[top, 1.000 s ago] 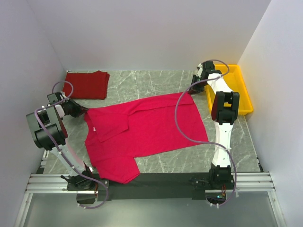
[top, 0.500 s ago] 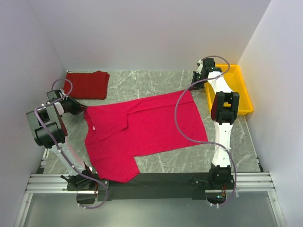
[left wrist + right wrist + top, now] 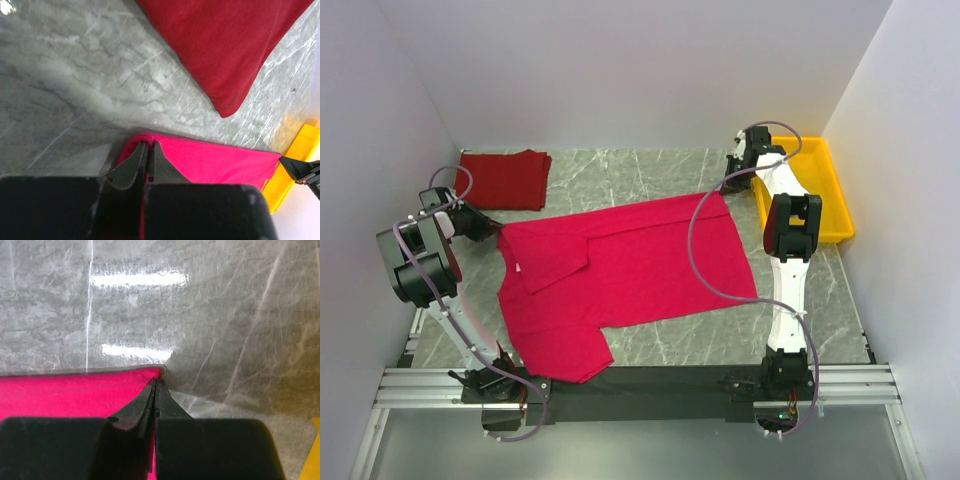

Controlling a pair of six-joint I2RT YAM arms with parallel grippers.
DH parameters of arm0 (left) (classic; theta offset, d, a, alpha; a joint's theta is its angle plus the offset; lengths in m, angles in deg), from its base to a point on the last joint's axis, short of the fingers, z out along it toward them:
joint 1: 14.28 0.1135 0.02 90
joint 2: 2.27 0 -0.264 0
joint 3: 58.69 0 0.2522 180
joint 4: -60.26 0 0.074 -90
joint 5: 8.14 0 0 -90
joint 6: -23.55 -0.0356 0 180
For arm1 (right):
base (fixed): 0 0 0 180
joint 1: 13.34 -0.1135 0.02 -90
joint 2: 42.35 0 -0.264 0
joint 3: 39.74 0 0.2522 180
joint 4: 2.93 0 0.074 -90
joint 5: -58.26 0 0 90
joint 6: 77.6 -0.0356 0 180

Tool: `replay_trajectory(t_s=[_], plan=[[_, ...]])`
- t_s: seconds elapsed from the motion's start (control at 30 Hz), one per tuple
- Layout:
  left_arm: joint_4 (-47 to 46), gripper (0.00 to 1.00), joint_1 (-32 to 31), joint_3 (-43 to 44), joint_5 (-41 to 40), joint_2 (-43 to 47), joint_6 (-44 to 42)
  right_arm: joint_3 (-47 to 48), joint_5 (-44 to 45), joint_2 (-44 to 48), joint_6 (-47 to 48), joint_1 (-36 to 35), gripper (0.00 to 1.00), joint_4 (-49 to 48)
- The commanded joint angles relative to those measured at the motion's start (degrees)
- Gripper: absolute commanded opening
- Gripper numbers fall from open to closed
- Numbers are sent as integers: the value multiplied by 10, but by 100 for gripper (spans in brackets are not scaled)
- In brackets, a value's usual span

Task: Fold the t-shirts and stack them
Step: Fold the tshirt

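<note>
A bright crimson t-shirt (image 3: 620,270) lies spread on the marble table, one sleeve folded over its chest. My left gripper (image 3: 492,232) is shut on its far left corner; in the left wrist view the jaws (image 3: 148,146) pinch the cloth edge (image 3: 220,162). My right gripper (image 3: 728,186) is shut on the far right corner, seen in the right wrist view (image 3: 156,382) with crimson cloth (image 3: 65,390) to the left. A darker red t-shirt (image 3: 503,179) lies folded at the far left, also in the left wrist view (image 3: 225,45).
A yellow plastic tray (image 3: 815,190) stands at the far right beside the right arm; its edge shows in the left wrist view (image 3: 295,160). White walls close in the table on three sides. A metal rail (image 3: 640,385) runs along the near edge.
The left arm has drawn slightly left and back, pulling the shirt's far edge tauter. The right gripper has barely moved. Both grips hold.
</note>
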Motion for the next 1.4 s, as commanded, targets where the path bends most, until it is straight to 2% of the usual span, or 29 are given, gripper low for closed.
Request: replay_trajectory(t_s=[0.0, 0.13, 0.23, 0.27, 0.3, 0.37, 0.43, 0.47, 0.53, 0.63, 0.67, 0.73, 0.87, 0.97, 1.0, 1.03, 1.07, 1.1, 1.13, 1.2, 1.3, 1.37], plan=[[-18, 1, 2, 30, -29, -5, -2, 27, 36, 1, 12, 2, 0, -17], [-24, 1, 1, 36, -30, -14, 5, 30, 41, 1, 12, 2, 0, -24], [-28, 8, 1, 42, -24, -23, 8, 32, 39, 5, 14, 2, 0, -28], [-28, 12, 1, 43, -22, -23, 9, 33, 37, 6, 17, 2, 11, -29], [-29, 16, 1, 44, -22, -23, 10, 34, 36, 9, 19, 2, 16, -29], [-31, 32, 0, 48, -22, -15, 11, 29, 29, 24, 22, 1, 28, -36], [-32, 46, 1, 51, -29, -1, 10, 15, 23, 41, 27, 1, 32, -49], [-32, 50, 1, 53, -35, 18, 6, 11, 22, 58, 30, 0, 38, -52], [-25, 56, 1, 59, -65, 54, -2, 4, 10, 84, 41, -1, 43, -56], [-1, 61, 2, 65, -128, 96, -24, -5, -8, 115, 63, -4, 48, -53], [3, 63, 2, 64, -142, 128, -36, -10, -25, 125, 64, -5, 52, -50], [24, 69, 3, 58, -177, 170, -49, -36, -49, 154, 96, -5, 52, -46], [58, 71, 9, 33, -211, 243, -79, -104, -100, 215, 159, -27, 54, -34], [56, 75, 25, -52, -217, 332, -53, -190, -172, 292, 276, -33, 54, -9], [69, 88, 29, -69, -222, 356, -31, -255, -227, 317, 373, -33, 54, 13], [83, 91, 43, -85, -219, 395, -11, -293, -253, 375, 429, -33, 55, 25], [123, 92, 51, -113, -182, 411, 16, -334, -273, 408, 487, -33, 55, 36], [141, 93, 56, -126, -165, 424, 26, -414, -284, 439, 614, -33, 55, 69], [161, 93, 58, -141, -152, 445, 46, -453, -288, 498, 676, -33, 55, 86], [217, 92, 57, -180, -139, 467, 66, -550, -276, 549, 809, -32, 55, 126], [274, 91, 58, -232, -142, 509, 109, -641, -234, 615, 902, -32, 55, 169], [302, 89, 57, -252, -141, 531, 140, -684, -208, 657, 912, -31, 55, 158]])
